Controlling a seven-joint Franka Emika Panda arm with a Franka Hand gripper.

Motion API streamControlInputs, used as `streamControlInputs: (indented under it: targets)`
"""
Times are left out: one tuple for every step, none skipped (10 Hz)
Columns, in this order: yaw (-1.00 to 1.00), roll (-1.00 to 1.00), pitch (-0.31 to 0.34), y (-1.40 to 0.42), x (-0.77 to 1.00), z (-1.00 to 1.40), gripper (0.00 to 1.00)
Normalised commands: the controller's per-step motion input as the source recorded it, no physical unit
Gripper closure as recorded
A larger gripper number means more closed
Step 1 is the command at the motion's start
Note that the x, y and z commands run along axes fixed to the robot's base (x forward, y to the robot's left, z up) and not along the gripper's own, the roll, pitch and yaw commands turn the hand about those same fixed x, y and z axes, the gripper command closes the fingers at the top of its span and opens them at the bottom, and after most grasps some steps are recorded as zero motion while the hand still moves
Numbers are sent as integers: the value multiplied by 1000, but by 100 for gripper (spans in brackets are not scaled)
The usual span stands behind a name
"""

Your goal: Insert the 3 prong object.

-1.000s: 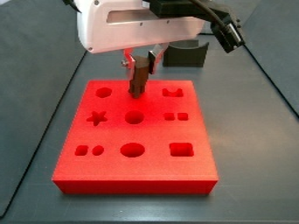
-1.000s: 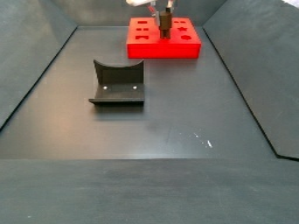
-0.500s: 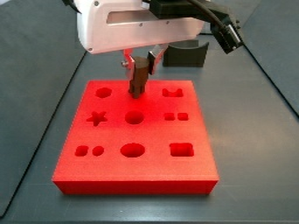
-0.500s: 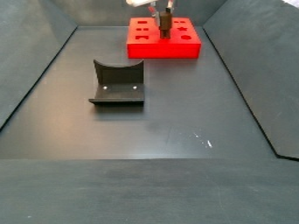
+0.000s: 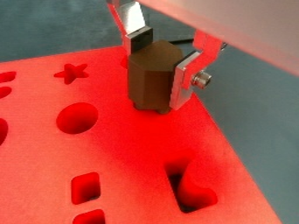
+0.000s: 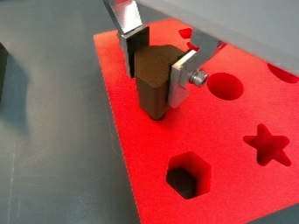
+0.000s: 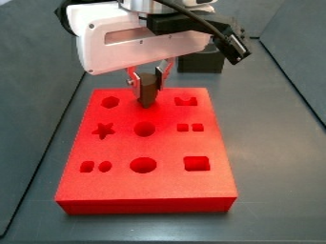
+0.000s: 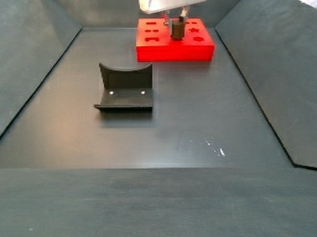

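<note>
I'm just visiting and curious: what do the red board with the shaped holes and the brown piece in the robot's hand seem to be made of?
The red board looks like matte plastic, maybe 3D-printed: even colour, no shine, crisp hole edges. The 3 prong object, clamped in the hand just above the board, also looks like dull brown plastic, with flat facets; wood cannot be ruled out. The fingers holding it look like bare metal: silver, with a screw.

This is a robot test lab: a bare dark bench (image 8: 173,176) with raised walls along its edges, a red board (image 7: 147,148) with shaped holes near its far edge, and a dark fixture (image 8: 124,88) bolted down.
</note>
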Motion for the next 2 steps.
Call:
streamControlInputs:
  targets:
    - [0,-6,-50,0,-6,0,100]
    - [0,0,0,0,0,0,100]
